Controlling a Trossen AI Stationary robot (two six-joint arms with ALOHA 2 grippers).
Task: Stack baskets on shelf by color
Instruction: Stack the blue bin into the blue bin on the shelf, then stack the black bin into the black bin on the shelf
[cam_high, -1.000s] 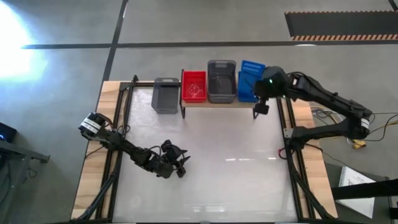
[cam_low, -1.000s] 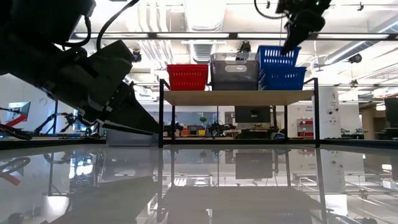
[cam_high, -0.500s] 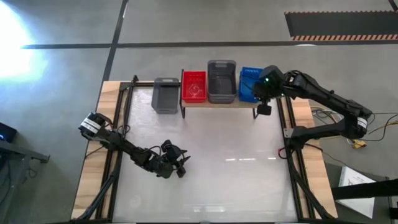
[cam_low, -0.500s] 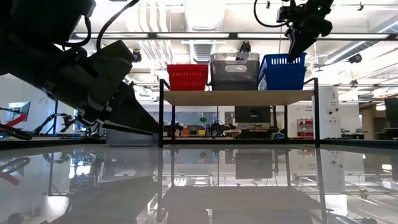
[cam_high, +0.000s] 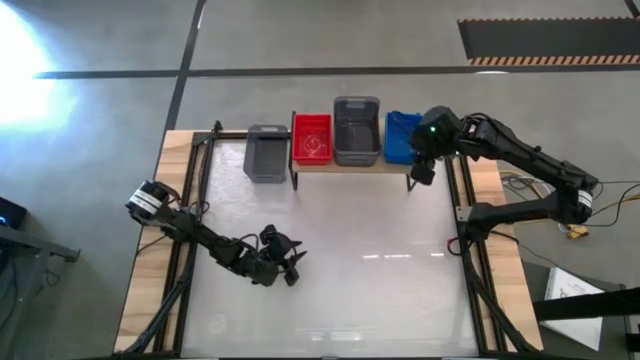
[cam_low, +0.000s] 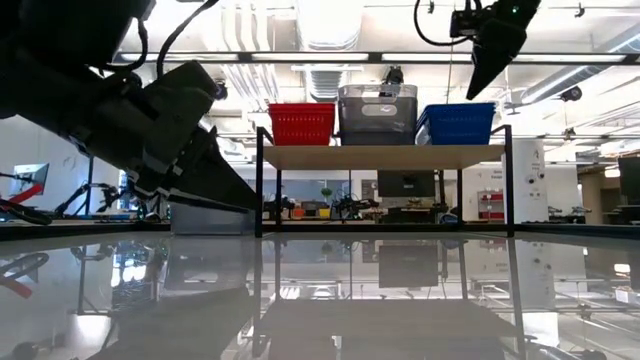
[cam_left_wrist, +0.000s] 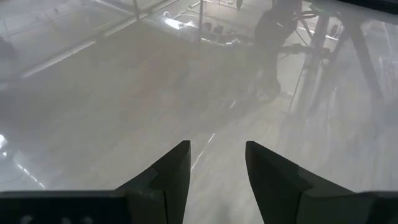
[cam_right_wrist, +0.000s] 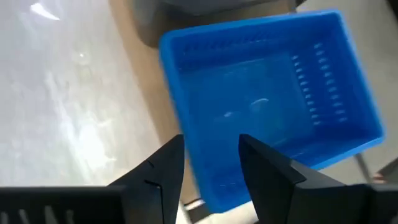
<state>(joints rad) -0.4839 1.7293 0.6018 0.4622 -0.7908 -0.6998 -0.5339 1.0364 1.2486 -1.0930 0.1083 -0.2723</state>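
Shelf (cam_high: 350, 166) holds red basket (cam_high: 311, 138), grey stack (cam_high: 356, 129) and blue basket (cam_high: 402, 137) directly below right claw (cam_high: 423, 172), fingers apart, gripping nothing. One grey basket (cam_high: 266, 152) left on desk (cam_high: 360, 270), just beside the red one; probably last to stack. Left claw (cam_left_wrist: 216, 163) parked open over desk, empty.

Baskets on the shelf, one grey left beside it

On the light-wood shelf (cam_high: 352, 167) I see a red basket (cam_high: 311, 138), a taller dark grey stack (cam_high: 356, 130) and a blue basket (cam_high: 401, 137) side by side, upright; another grey basket (cam_high: 266, 153) sits on the table, just off the red end.
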